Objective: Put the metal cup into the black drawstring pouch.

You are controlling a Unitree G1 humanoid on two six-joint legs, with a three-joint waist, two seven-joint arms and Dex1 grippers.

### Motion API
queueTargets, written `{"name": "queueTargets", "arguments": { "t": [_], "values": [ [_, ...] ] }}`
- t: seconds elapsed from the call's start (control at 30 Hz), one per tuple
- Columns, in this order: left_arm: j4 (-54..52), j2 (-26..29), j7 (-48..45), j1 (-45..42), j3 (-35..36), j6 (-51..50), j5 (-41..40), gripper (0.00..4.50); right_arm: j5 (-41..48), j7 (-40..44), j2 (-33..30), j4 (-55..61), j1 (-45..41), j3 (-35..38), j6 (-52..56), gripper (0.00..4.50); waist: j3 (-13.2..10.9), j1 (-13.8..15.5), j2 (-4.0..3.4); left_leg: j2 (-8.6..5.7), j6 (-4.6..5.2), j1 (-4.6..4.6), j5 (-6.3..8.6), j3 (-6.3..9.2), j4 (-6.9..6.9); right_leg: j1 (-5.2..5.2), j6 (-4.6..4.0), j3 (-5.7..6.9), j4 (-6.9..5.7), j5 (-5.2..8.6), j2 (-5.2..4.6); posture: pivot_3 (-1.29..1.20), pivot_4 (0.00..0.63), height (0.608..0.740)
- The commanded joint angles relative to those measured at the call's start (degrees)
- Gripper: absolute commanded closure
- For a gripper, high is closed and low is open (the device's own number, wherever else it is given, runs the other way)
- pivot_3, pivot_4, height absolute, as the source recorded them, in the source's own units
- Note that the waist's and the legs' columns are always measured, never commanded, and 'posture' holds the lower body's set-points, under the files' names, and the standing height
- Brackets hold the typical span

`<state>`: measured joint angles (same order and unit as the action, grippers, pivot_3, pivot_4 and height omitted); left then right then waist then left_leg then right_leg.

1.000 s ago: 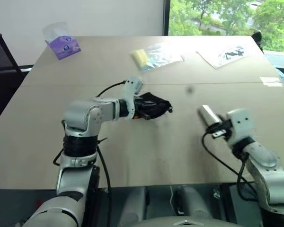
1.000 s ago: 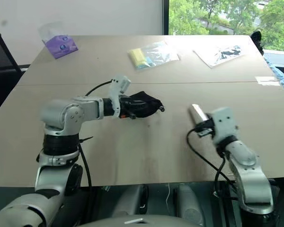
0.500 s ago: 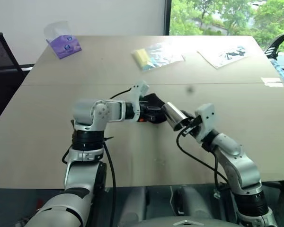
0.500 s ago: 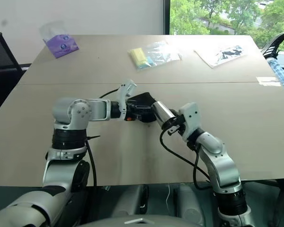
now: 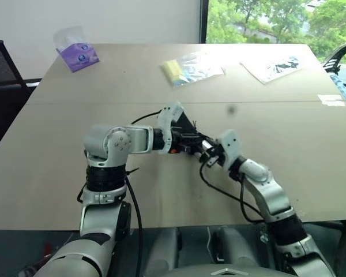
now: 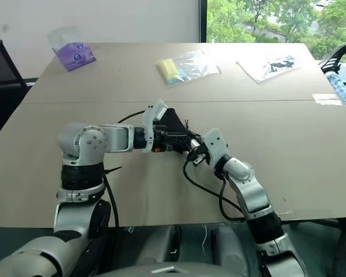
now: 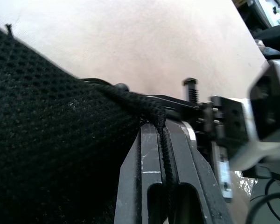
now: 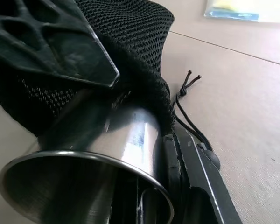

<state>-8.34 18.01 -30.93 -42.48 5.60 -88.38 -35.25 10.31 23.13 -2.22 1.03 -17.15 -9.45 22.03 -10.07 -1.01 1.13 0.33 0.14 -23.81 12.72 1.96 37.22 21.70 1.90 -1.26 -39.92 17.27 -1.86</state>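
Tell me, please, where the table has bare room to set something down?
The table is bare along the near edge and on the right, below the white sheet. It is crowded mid-table, where both grippers meet at the black drawstring pouch, and around the yellow packet.

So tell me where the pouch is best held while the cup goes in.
Hold the black drawstring pouch at its mouth hem, from the side away from the metal cup. The mesh is limp, so only a pinched rim stays open. The left gripper pinches that hem, and the cup's closed end sits inside.

Tissue pack (image 5: 76, 53) — plastic bags (image 5: 191, 66) — table (image 5: 57, 167)
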Motion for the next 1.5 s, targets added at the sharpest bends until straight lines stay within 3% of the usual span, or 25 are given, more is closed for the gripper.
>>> {"name": "queueTargets", "arguments": {
  "t": [0.03,0.13,0.23,0.37,0.43,0.5,0.6,0.63,0.77,0.83,0.9,1.0,1.03,1.13,1.23,1.43,1.5],
  "values": [
    [-2.6,0.7,-0.8,-0.1,-0.3,0.5,-1.9,4.5,14.7,-2.6,6.6,0.5,-3.1,9.6,10.2,4.47,0.0,0.0,0.0,0.01,0.0,-0.01,0.0,0.01,0.0,0.0,0.0,-0.01,0.0,0.0,-0.02,0.0,0.15,0.74],
    [-2.1,0.8,-0.2,-0.4,0.8,1.4,-2.0,4.5,19.8,-2.7,8.6,0.8,-5.1,12.7,15.6,4.47,0.1,0.0,0.1,0.01,0.0,0.04,0.0,-0.01,0.0,-0.03,-0.01,0.0,0.02,-0.01,-0.07,0.0,0.15,0.74],
    [-1.7,-0.4,0.3,-1.7,2.3,1.6,-2.6,4.5,9.9,-0.4,4.3,0.8,-6.5,4.6,8.3,4.47,0.0,0.0,0.05,-0.04,0.01,0.01,0.01,-0.02,-0.02,0.02,-0.01,0.02,0.02,-0.01,-0.01,0.0,0.15,0.74],
    [-1.8,-2.4,1.9,-4.0,3.6,1.2,-2.6,4.5,-11.9,-1.1,-4.7,-3.9,-11.6,-11.5,-8.9,4.47,0.0,-0.3,0.03,-0.08,0.02,-0.02,0.01,-0.12,-0.03,0.1,0.02,0.03,0.01,0.0,0.15,0.0,0.15,0.74],
    [-3.2,-3.4,2.8,-4.0,3.9,1.0,-2.9,4.5,-2.2,-0.6,1.9,-7.0,-13.8,-5.8,-3.3,4.47,0.0,-0.8,0.04,-0.07,0.0,-0.01,0.0,-0.1,-0.04,0.09,0.02,0.04,0.01,0.0,0.17,0.0,0.15,0.74],
    [-5.1,-4.0,3.5,-3.4,3.9,0.8,-3.2,4.5,12.7,-1.9,10.5,-9.9,-16.5,5.3,5.1,4.47,0.0,-1.3,0.06,0.08,-0.03,0.01,-0.01,-0.07,-0.1,0.08,0.0,0.0,0.01,-0.01,0.07,0.0,0.15,0.74],
    [-6.7,-5.0,4.7,-3.0,4.7,0.0,-3.6,4.5,19.2,-7.3,15.0,-15.0,-21.1,14.7,7.8,4.47,0.0,-0.8,0.02,0.11,-0.08,-0.06,-0.02,0.02,-0.12,0.08,-0.02,-0.01,0.06,-0.01,0.0,0.0,0.15,0.74],
    [-7.1,-5.5,5.3,-2.9,5.3,-0.2,-3.6,4.5,17.5,-7.6,14.2,-16.5,-21.9,13.7,6.8,4.47,0.0,-0.6,0.05,-0.01,-0.07,-0.04,-0.02,0.02,-0.12,0.08,-0.01,0.02,0.04,-0.01,-0.12,0.0,0.15,0.74],
    [-7.9,-9.4,8.3,-4.6,9.4,-0.3,-4.2,4.5,-9.4,-4.1,5.2,-22.4,-24.4,-9.7,-14.3,4.47,-0.1,-1.2,0.04,-0.16,-0.04,-0.07,-0.01,-0.09,-0.11,0.15,0.02,0.03,0.05,-0.02,-0.02,0.0,0.15,0.74],
    [-8.1,-11.3,9.4,-6.0,10.8,-0.7,-4.5,4.5,-17.1,-3.6,3.2,-25.6,-25.2,-15.9,-23.1,4.47,-0.1,-1.3,0.05,-0.14,-0.05,-0.03,-0.02,-0.07,-0.15,0.15,0.03,0.05,0.04,-0.01,0.07,0.0,0.15,0.74],
    [-8.6,-12.1,9.6,-6.9,11.5,-1.6,-4.9,4.5,-13.5,-1.8,6.1,-27.1,-25.0,-13.6,-22.0,4.47,-0.1,-1.4,0.07,-0.08,-0.06,-0.03,-0.02,-0.06,-0.15,0.14,0.03,0.05,0.04,-0.01,0.06,0.0,0.15,0.74],
    [-9.4,-12.3,9.8,-6.8,11.8,-2.4,-5.3,4.5,3.7,1.0,13.8,-24.8,-25.7,-1.4,-6.5,4.47,-0.1,-1.6,0.09,0.04,-0.09,-0.04,-0.02,-0.1,-0.15,0.14,0.02,0.0,0.05,-0.02,0.0,0.0,0.15,0.74],
    [-9.4,-12.4,9.9,-6.8,12.1,-2.5,-5.3,4.5,5.7,1.2,14.4,-24.5,-26.4,0.8,-5.1,4.47,-0.1,-1.5,0.09,0.05,-0.1,-0.04,-0.02,-0.07,-0.15,0.13,0.02,0.02,0.05,-0.02,-0.03,0.0,0.15,0.74],
    [-9.2,-12.0,10.1,-6.0,12.9,-2.0,-4.7,4.5,-6.5,1.0,8.0,-26.4,-28.2,-6.1,-11.2,4.47,-0.1,-0.8,0.09,-0.06,-0.09,-0.08,-0.02,0.03,-0.11,0.07,0.02,0.06,0.09,-0.02,-0.13,0.0,0.15,0.74],
    [-7.6,-10.2,9.9,-4.7,12.7,0.3,-3.0,4.5,-7.5,2.3,5.6,-25.0,-27.5,-5.7,-10.5,3.5,-0.1,-0.9,0.11,-0.2,-0.07,-0.05,-0.02,0.01,-0.11,0.08,0.03,0.16,0.07,-0.02,-0.07,0.0,0.15,0.74],
    [-3.2,-3.4,6.9,-1.2,9.8,7.6,-0.1,4.5,-7.2,6.3,-0.7,-10.8,-23.4,-5.4,-3.8,0.89,-0.1,-1.3,0.09,-0.07,-0.1,-0.05,-0.02,0.02,-0.16,0.1,0.02,0.13,0.07,-0.02,-0.09,0.0,0.15,0.74],
    [-1.7,-1.8,6.2,-0.7,9.0,9.9,0.3,4.5,-6.3,7.3,-2.4,-5.7,-22.1,-4.8,0.0,0.89,-0.1,-1.3,0.09,-0.06,-0.1,-0.05,-0.02,-0.02,-0.18,0.13,0.02,0.07,0.07,-0.02,-0.1,0.0,0.15,0.74]
  ]
}}
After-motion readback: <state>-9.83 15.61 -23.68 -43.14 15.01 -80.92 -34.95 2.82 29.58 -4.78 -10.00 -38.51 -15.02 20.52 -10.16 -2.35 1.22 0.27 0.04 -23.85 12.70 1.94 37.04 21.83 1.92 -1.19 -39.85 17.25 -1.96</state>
